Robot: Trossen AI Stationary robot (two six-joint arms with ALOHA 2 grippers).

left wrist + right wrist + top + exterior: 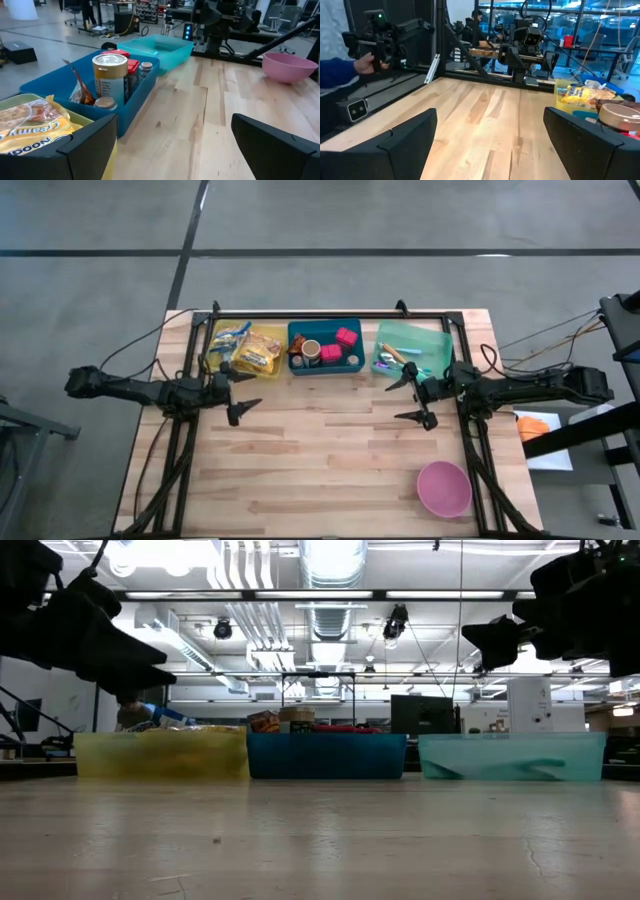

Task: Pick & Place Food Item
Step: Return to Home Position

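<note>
Three bins stand in a row along the table's far edge. The yellow bin (248, 348) holds yellow snack packets (30, 125). The blue bin (325, 348) holds a can (110, 75), small jars and red boxes (346, 336). The teal bin (412, 350) holds utensils. My left gripper (240, 394) hovers open above the table just near of the yellow bin, pointing toward the table's right. My right gripper (402, 401) hovers open near the teal bin, pointing toward the table's left. Nothing is between either pair of fingers.
A pink bowl (444, 487) sits on the table near the front right corner. Bare wood lies between the two grippers and toward the near edge. A black frame (330, 315) runs behind the bins. Beyond the table, a person's hand and blue sleeve (340, 70) hold a device.
</note>
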